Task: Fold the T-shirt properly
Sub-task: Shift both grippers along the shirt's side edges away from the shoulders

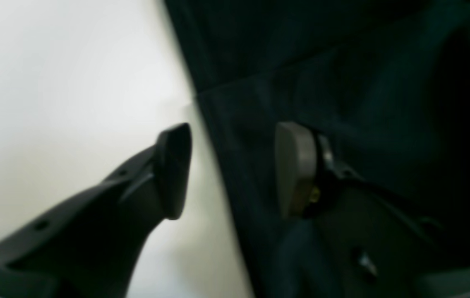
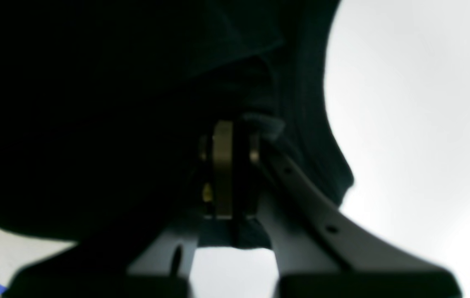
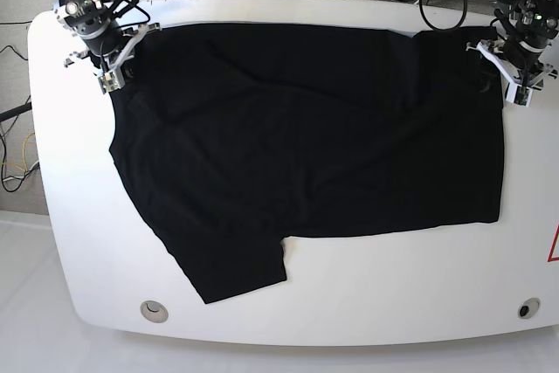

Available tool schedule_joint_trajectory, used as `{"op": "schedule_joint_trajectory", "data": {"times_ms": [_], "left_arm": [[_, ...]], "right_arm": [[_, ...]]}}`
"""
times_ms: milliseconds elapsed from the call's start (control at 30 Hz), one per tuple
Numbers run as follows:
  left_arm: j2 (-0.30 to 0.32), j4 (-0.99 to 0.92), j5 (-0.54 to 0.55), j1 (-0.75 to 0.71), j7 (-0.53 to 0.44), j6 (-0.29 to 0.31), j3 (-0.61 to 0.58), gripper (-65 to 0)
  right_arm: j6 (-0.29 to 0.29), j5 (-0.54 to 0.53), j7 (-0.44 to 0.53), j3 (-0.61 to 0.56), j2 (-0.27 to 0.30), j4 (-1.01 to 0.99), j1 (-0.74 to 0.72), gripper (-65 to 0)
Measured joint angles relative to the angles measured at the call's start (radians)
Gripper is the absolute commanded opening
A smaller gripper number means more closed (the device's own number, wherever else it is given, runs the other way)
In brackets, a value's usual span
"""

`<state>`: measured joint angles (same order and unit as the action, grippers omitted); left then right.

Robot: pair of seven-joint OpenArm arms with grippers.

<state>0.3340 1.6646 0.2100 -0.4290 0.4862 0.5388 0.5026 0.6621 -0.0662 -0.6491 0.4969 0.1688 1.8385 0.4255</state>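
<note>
So our black T-shirt (image 3: pixel 306 146) is spread out over the white worktop (image 3: pixel 419 286), one sleeve poking toward the front edge. Our right pincer (image 2: pixel 231 165) is clenched on a bit of cloth at a far corner. Left pincer (image 1: pixel 233 169) is released, straddling the shirt's edge.

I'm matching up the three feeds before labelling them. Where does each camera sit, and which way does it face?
Left wrist: on the left arm, looking down past its parted left pincer at the T-shirt edge and table.
Right wrist: on the right arm, looking along its right pincer, shut on cloth.
Base: overhead, facing down; both arms at the far corners.
All share the T-shirt.
</note>
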Motion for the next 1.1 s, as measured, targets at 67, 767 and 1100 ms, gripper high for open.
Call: {"op": "schedule_joint_trajectory", "data": {"times_ms": [67,767,1100], "left_arm": [[-0.008,-0.008,0.0,0.013,0.0,0.001,-0.015,-33.2],[-0.005,0.032,0.008,-0.005,0.007,0.003,-0.011,-37.6],[-0.004,0.017,0.012,0.027,-0.031,0.008,-0.011,-36.5]], "right_arm": [[0.001,-0.001,0.001,-0.016,0.0,-0.001,-0.01,-62.2],[0.023,-0.008,0.031,0.019,0.008,0.024,0.039,-44.7],[0.019,0.009,0.01,0.029,0.018,0.038,0.06,-46.3]]}}
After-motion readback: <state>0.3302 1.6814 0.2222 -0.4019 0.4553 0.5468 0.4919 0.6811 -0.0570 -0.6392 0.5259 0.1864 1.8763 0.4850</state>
